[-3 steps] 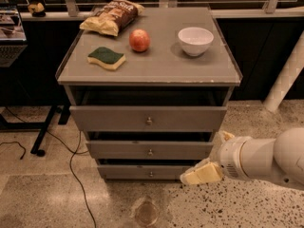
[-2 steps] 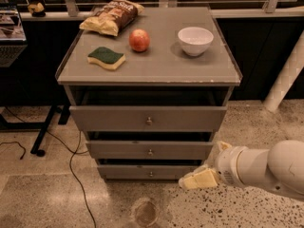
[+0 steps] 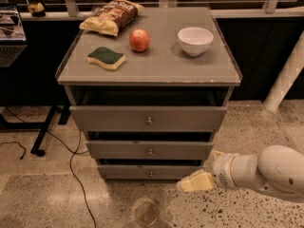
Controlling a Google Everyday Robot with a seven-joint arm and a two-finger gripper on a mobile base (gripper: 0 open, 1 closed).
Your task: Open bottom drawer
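The end effector (image 3: 202, 171), jaws apart and empty, is hovering near the floor beside the bottom drawer (image 3: 137, 171), whose knob (image 3: 151, 174) is sitting ungrasped; opening seemingly not begun.

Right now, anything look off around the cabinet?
One thing: a round, flat-looking patch shows on the floor right in front of the bottom drawer, not blocking its pull-out path. Can't tell what it is. The tool hangs low by the drawer's right end.
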